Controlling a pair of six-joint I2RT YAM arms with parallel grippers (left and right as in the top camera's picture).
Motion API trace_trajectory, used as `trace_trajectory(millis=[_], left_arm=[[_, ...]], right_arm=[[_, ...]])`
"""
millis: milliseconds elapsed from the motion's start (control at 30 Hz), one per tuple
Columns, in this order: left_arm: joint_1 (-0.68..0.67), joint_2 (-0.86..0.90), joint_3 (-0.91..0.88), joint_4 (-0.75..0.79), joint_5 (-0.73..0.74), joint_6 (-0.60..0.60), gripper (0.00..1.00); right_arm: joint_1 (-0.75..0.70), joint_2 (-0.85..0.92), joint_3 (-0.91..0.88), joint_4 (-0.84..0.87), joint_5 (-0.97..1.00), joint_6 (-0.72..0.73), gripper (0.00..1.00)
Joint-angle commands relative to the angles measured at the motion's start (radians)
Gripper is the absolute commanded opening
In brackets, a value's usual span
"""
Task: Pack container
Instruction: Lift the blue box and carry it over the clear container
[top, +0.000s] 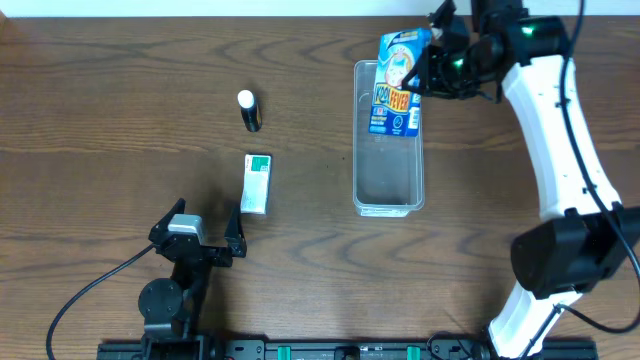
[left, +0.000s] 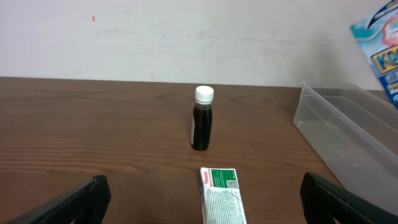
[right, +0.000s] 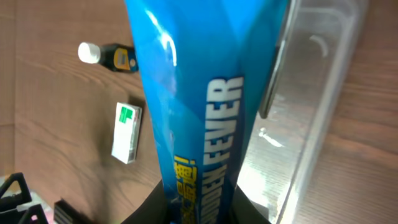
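The clear plastic container (top: 388, 190) lies long and narrow right of centre; it also shows in the left wrist view (left: 348, 134) and the right wrist view (right: 311, 99). My right gripper (top: 432, 62) is shut on a blue packet (top: 398, 85) and holds it over the container's far end; the packet fills the right wrist view (right: 199, 106). A white and green box (top: 257, 182) lies left of the container. A small dark bottle with a white cap (top: 249, 111) lies beyond it. My left gripper (left: 202, 199) is open and empty, just short of the box (left: 222, 196).
The bottle (left: 202, 121) is beyond the box in the left wrist view. A black rail runs along the table's front edge (top: 90, 300). The right arm's white links (top: 560, 140) reach over the table's right side.
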Motion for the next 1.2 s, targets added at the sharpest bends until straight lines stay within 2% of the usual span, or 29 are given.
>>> trace_trajectory(millis=[0,700,733,800,833,933,1067,1167], left_arm=[[0.006,-0.006,-0.018,-0.032,0.011,0.010,0.98],[0.006,-0.006,-0.018,-0.032,0.011,0.010,0.98],[0.006,-0.006,-0.018,-0.032,0.011,0.010,0.98],[0.006,-0.006,-0.018,-0.032,0.011,0.010,0.98],[0.006,-0.006,-0.018,-0.032,0.011,0.010,0.98],[0.006,-0.006,-0.018,-0.032,0.011,0.010,0.98],[0.006,-0.006,-0.018,-0.032,0.011,0.010,0.98],[0.006,-0.006,-0.018,-0.032,0.011,0.010,0.98]], right_arm=[[0.027,0.040,0.006,0.007,-0.036,0.020,0.19],[0.042,0.118,0.006,0.025,-0.032,0.019,0.22],[0.044,0.118,0.006,0.026,-0.033,0.019,0.26],[0.046,0.118,0.006,0.026,-0.032,0.019,0.56],[0.046,0.118,0.006,0.025,-0.032,0.019,0.66],[0.047,0.118,0.006,0.026,-0.026,0.019,0.84],[0.046,0.118,0.006,0.024,0.026,0.019,0.82],[0.043,0.118,0.006,0.028,0.027,0.019,0.73]])
